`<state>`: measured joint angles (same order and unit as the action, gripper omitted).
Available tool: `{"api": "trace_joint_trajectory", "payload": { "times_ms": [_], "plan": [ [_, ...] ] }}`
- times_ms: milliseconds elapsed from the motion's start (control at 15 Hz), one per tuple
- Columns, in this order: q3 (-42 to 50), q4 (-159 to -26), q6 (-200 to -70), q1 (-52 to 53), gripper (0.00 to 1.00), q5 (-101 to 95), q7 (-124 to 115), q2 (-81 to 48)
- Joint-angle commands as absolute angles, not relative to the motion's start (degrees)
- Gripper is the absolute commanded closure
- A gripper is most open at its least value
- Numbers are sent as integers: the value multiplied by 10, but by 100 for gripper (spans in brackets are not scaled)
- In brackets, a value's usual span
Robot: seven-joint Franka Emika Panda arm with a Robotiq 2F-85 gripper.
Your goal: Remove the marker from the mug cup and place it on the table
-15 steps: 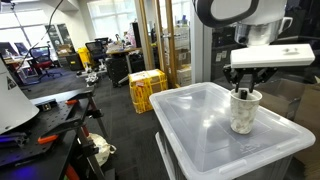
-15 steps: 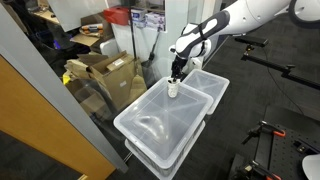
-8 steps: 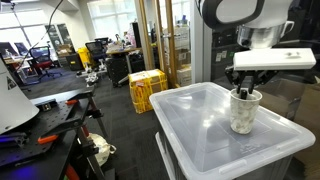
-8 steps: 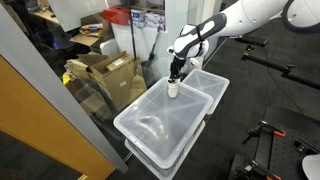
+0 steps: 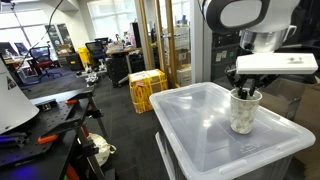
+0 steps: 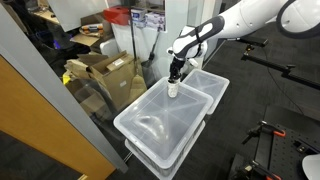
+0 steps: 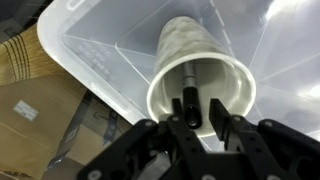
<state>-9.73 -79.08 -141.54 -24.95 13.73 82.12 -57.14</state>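
The mug cup [image 7: 205,45] is a small, cream-white cylinder with mottled grey speckling down its side. Seen from the wrist, its pale rim makes a wide ring in the middle of the frame. It stands upright on the table [image 5: 195,135], a translucent grey-white bin top with rounded corners. In one exterior view it sits well right of centre [image 5: 243,113] and below centre [image 6: 173,90]; in the other it is near the centre, toward the far end of that top.

The marker [image 7: 189,101] is still in the cup, a thin black stick poking up off-centre, much narrower than the cup's mouth.

The gripper [image 7: 199,115] hangs slightly tilted over the cup, its dark fingertips dipped just inside the rim [image 5: 245,95]. The two fingers [image 7: 219,112] stand apart with the marker between them. It is close against one finger, and a strip of pale cup wall shows between it and the other, so they are not clamped on it.
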Motion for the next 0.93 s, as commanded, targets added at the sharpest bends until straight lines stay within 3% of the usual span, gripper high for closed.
{"api": "trace_joint_trajectory", "payload": {
  "times_ms": [0,867],
  "plan": [
    [-95,-757,-1385,-247,65,130,824,-588],
    [-102,-735,-1376,-253,65,135,831,-609]
  ]
}}
